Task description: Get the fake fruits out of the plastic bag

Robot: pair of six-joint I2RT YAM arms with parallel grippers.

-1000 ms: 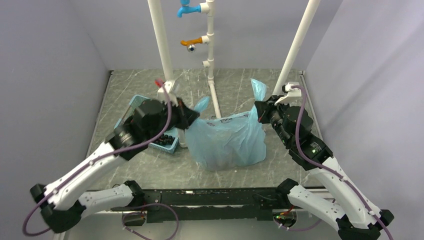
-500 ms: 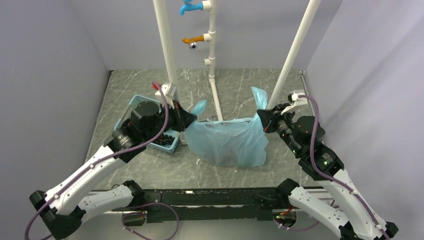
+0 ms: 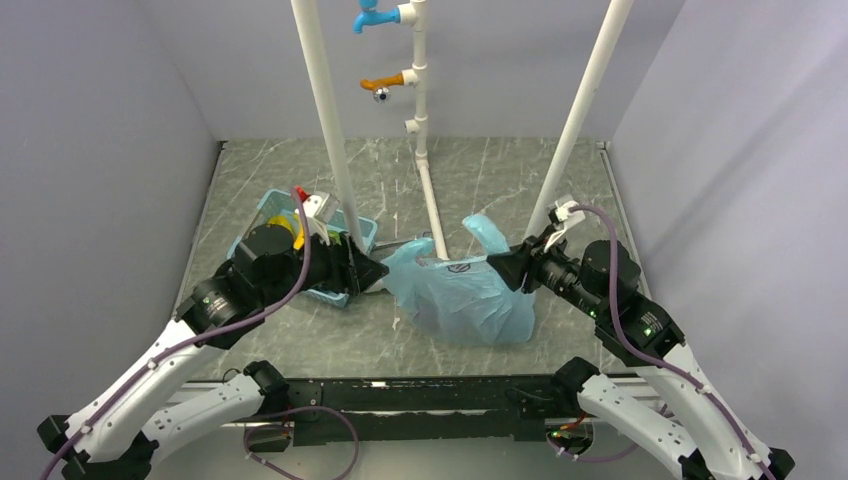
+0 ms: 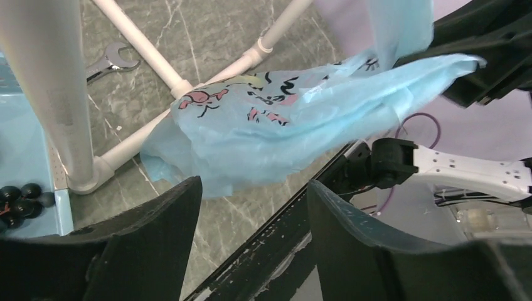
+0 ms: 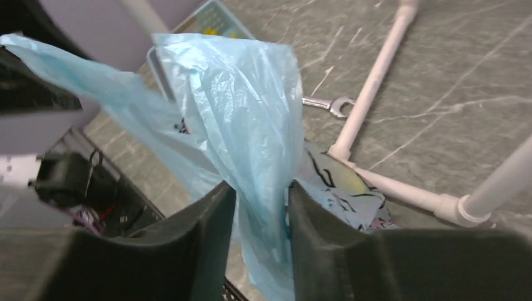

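Table: the grey marble-pattern table top (image 3: 500,170) carries everything in view.
Frame: a white plastic pipe frame (image 3: 325,110) stands mid-table. Its foot pipes run just behind the bag.
Bag: the thin translucent light-blue plastic bag (image 3: 465,300), with black lettering and pink prints, is stretched left-right between the two arms. Its belly is sagged onto the table towards the near edge.
Bag axis: the long axis runs roughly along the line from one gripper to the other.
Basket: a light-blue plastic basket (image 3: 252,218) sits left of the bag, partly under the left arm. A bunch of black grapes (image 4: 17,197) is seen inside it.
Right gripper: the right gripper (image 3: 503,268) is partly open and opening, with the bag's upper right end loose between its fingers. Film is seen lying between the parted fingers in the right wrist view.
Left gripper: the left gripper (image 3: 378,268) is spread wide, with nothing pinched. The bag's left end lies straight ahead of the tips and just beyond them. Contact cannot be told.
Fruits: fake fruits can be made out in the basket.
Wrench: a small steel open-ended wrench (image 4: 116,59) lies on the table behind a foot pipe, apart from the bag.
Bag-to-left-gripper: the free left end is on the left gripper's approach axis and nearer to it. A short advance and closure is judged to be needed so the bag can be opened.
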